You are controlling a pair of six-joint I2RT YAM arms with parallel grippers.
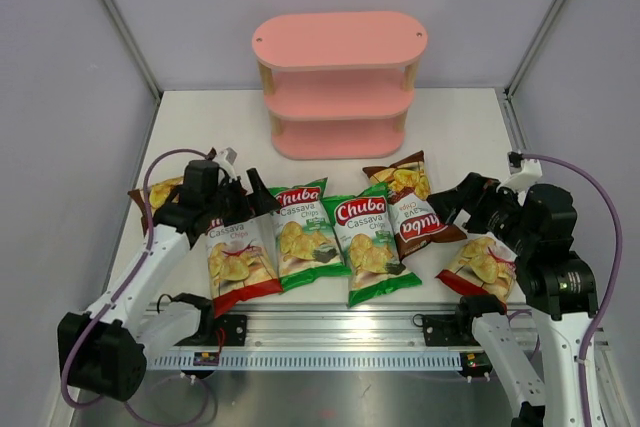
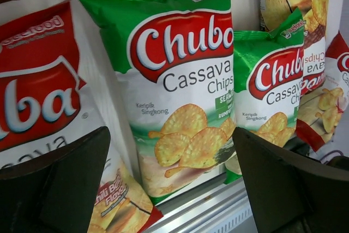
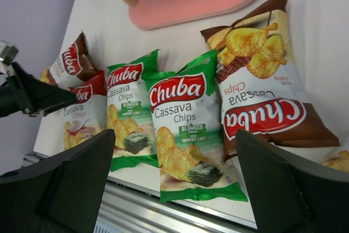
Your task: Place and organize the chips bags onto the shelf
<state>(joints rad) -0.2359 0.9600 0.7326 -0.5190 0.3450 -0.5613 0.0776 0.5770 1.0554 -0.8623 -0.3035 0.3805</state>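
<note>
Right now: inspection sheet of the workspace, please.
Surface: white tabletop, no spills seen.
Job's things: pink three-tier oval-board shelf, no bag seen on it; six glossy Chuba chips bags flat before it: left dark brown bag, left red bag, left green bag, right green bag, right dark brown bag, right red bag.
Clutter: nothing seen.
Grippers: left gripper open, empty, by left red bag; right gripper open, empty, by right dark brown bag.
Cables: left purple cable and right purple cable, looped off the arms.
Surroundings: pale grey walls; metal rail at near edge.
</note>
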